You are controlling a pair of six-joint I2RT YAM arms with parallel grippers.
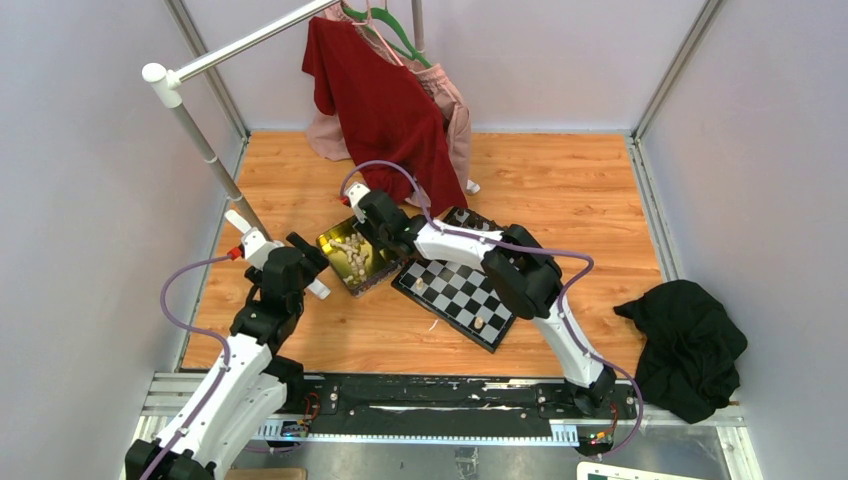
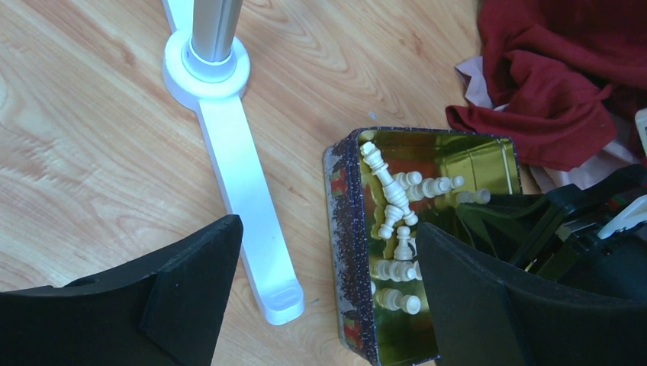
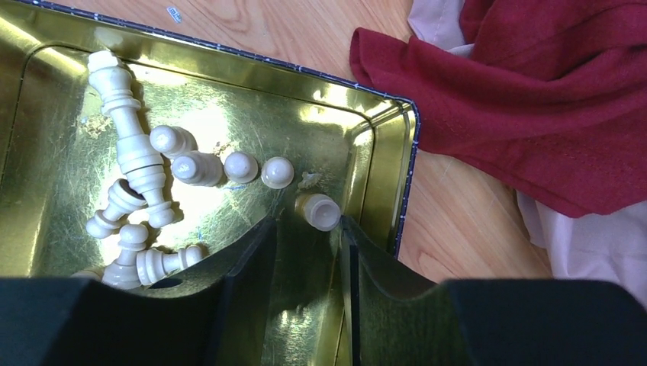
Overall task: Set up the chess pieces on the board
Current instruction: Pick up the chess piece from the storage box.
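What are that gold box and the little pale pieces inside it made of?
The box looks like thin metal, a tin: its gold inside is mirror-shiny, finely scratched. The pale pieces look like turned wood or moulded plastic, smooth cream with a soft sheen; I cannot tell which.

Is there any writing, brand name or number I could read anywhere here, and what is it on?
No text can be read.
Tin: patterned outer wall, too blurred to show letters.
Tiny scrap beside it: too small to read.
Board and chess pieces: no lettering shows.
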